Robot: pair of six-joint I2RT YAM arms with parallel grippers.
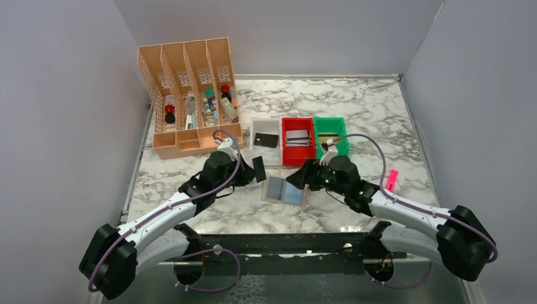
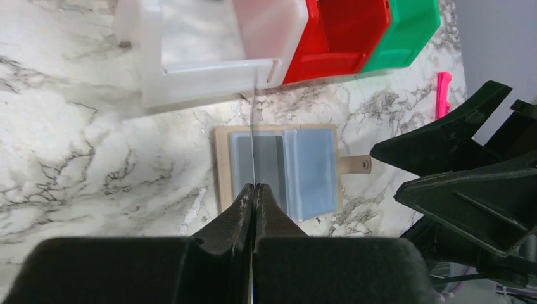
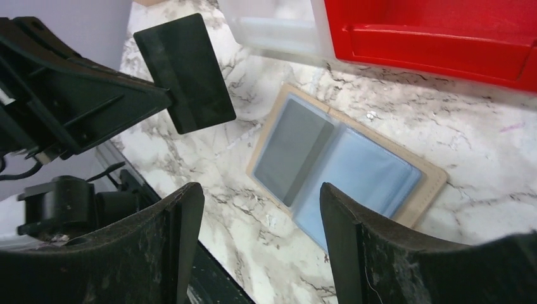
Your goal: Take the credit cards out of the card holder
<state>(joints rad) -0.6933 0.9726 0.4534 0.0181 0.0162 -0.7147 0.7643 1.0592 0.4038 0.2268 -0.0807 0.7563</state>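
Observation:
The card holder (image 1: 284, 190) lies open on the marble table, two blue-grey panels in a tan border; it also shows in the left wrist view (image 2: 282, 168) and the right wrist view (image 3: 342, 164). My left gripper (image 1: 253, 171) is shut on a black credit card (image 1: 259, 168) and holds it upright just above and left of the holder. The card is edge-on in the left wrist view (image 2: 252, 126) and broadside in the right wrist view (image 3: 185, 73). My right gripper (image 1: 304, 176) is open and empty over the holder's right edge (image 3: 259, 196).
White bin (image 1: 273, 153) holds a black card (image 1: 266, 140); red bin (image 1: 297, 155) holds silver-grey cards (image 1: 297, 137); green bin (image 1: 342, 136) stands beside them. An orange slotted organizer (image 1: 190, 95) stands at the back left. A pink marker (image 1: 392, 179) lies at the right.

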